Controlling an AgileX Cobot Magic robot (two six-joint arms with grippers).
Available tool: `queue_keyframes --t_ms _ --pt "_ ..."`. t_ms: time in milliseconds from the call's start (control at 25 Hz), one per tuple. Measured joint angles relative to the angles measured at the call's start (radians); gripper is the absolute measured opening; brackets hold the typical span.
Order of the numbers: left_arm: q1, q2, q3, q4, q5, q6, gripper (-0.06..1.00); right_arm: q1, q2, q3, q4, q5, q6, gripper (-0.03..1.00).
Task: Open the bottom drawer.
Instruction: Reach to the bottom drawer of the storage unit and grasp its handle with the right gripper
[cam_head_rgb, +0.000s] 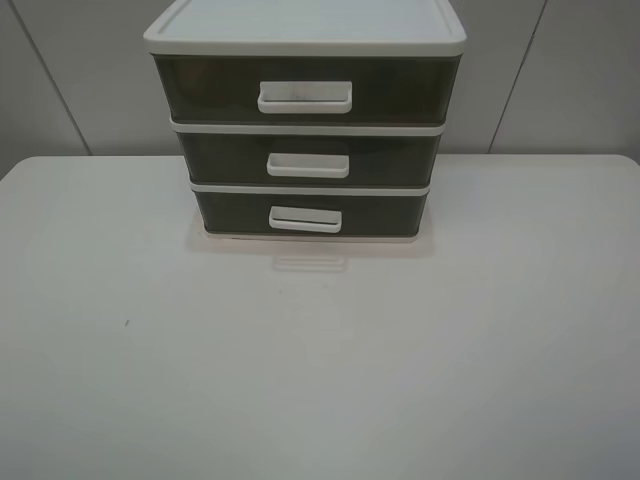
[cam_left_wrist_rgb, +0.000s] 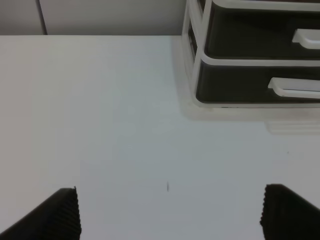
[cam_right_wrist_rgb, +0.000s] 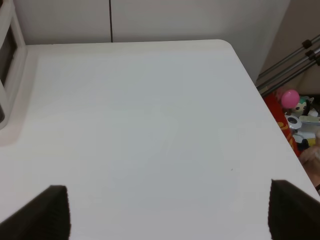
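A white-framed unit of three smoky-brown drawers stands at the back middle of the white table. The bottom drawer (cam_head_rgb: 310, 213) is shut flush, with its white loop handle (cam_head_rgb: 305, 219) in front. It also shows in the left wrist view (cam_left_wrist_rgb: 240, 85), with its handle (cam_left_wrist_rgb: 295, 86) ahead of and off to one side of my left gripper (cam_left_wrist_rgb: 170, 212). The left gripper is open and empty over bare table, well short of the unit. My right gripper (cam_right_wrist_rgb: 170, 212) is open and empty over the table's right part. Neither gripper shows in the exterior high view.
The middle drawer (cam_head_rgb: 309, 158) and top drawer (cam_head_rgb: 305, 90) are shut above the bottom one. The right wrist view shows the unit's side (cam_right_wrist_rgb: 9, 55), the table's right edge (cam_right_wrist_rgb: 270, 107), and toys and metal rods (cam_right_wrist_rgb: 295, 105) on the floor beyond it.
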Motion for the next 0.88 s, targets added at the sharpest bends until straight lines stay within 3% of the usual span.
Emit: queue_keyframes --t_ms 880 --pt "0.000 0.000 0.000 0.000 0.000 0.000 0.74 0.003 0.000 0.000 -0.002 0.000 0.000 0.78"
